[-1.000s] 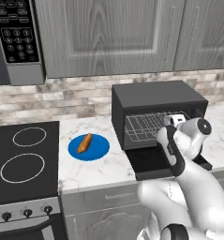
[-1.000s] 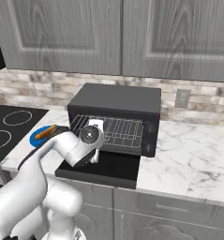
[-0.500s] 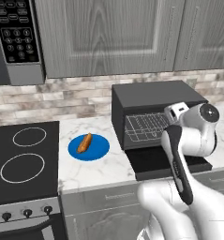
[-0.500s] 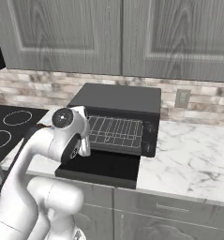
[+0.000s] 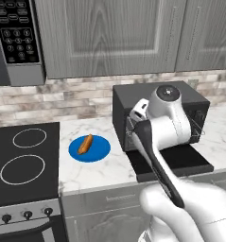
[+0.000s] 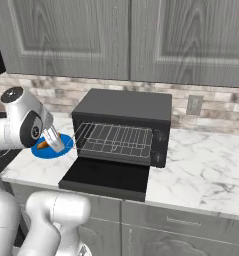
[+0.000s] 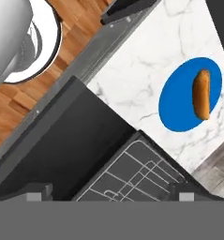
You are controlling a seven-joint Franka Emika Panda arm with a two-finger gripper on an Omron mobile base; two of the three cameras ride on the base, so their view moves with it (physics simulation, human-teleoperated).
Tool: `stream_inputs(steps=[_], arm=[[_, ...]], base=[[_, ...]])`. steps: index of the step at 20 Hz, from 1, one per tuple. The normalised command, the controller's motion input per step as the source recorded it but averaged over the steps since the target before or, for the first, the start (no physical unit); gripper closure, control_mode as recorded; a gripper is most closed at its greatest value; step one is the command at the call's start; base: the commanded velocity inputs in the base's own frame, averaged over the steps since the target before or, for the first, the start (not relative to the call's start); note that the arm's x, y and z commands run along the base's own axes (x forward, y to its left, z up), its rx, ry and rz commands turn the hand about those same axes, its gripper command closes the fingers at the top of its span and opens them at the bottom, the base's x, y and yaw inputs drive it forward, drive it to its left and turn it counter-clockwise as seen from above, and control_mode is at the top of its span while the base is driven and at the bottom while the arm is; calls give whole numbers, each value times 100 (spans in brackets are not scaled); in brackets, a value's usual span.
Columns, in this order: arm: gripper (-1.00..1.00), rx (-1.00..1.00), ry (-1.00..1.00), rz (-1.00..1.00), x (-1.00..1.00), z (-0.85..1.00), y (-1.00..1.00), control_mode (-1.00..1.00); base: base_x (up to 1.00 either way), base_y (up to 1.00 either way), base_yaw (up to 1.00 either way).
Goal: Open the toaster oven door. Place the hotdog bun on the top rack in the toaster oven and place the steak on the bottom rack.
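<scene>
Toaster oven door is flopped down flat, hotdog bun sits on the blue plate, gripper spread wide (holding nothing).

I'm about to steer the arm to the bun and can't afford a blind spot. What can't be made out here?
- Steak: cannot be located. In the left base view the arm covers most of the toaster oven opening.
- Racks: in the right base view the wires overlap, so upper and lower are hard to separate.
- Gripper: in the hand view, the finger bases are cut off by the bottom edge.
- Hotdog bun: right base view, mostly hidden behind the arm; clear on the blue plate elsewhere.
</scene>
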Motion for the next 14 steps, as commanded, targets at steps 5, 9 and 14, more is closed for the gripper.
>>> stream_inputs(steps=[5, 9, 14], arm=[[-100, -23, 37, 28, 2, -11, 96, -100], [-100, -1, 38, 31, 62, -89, 79, -100], [-100, 0, 27, 12, 62, -83, 60, -100]], base=[[0, 0, 0], [0, 0, 0], [0, 0, 0]])
